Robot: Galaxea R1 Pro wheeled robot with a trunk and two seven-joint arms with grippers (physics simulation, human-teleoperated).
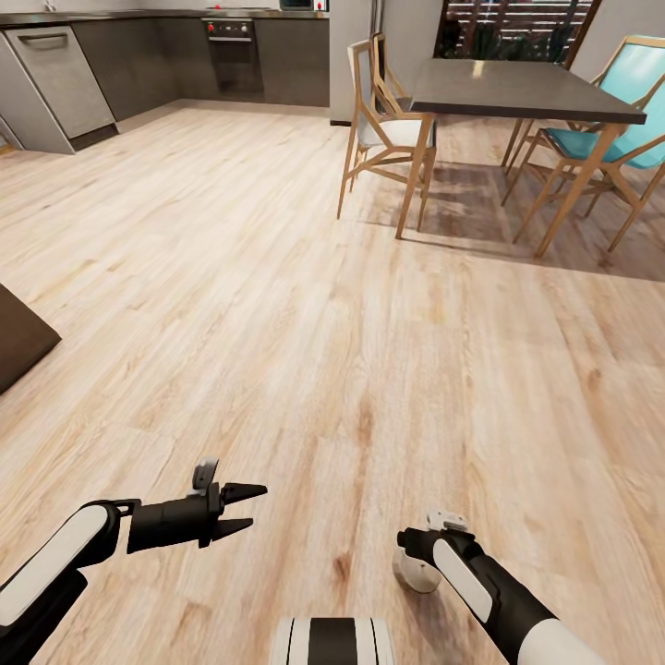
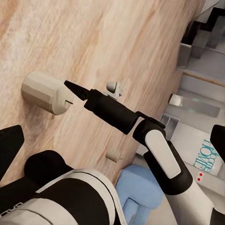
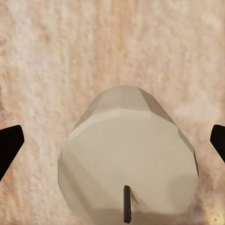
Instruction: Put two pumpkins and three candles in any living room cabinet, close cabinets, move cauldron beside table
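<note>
1. The floor is pale wood plank with a streaked grain and darker knots. It runs from the bottom of the head view up to grey kitchen units at the upper left.
2. At the upper right stands a dark, flat-topped table on slim angled wooden legs. Around it are wooden-framed chairs, one with a white seat and one with a teal seat.
3. The candle is a short, thick, faceted cylinder in matt cream-beige, with a thin dark wick on its end face.
4. In the head view it sits at the lower right, directly under the right tool. Its long axis looks upright, with the wick end pointing up toward the wrist. I cannot tell whether its base rests on the floor.
5. The right tool points down over the candle. In the right wrist view, its black fingers are spread wide at either edge, clear of the candle's sides and gripping nothing.
6. The left tool, at the lower left of the head view, points toward the right of the frame. Its two tapered black fingers are parted, with nothing between them.
</note>
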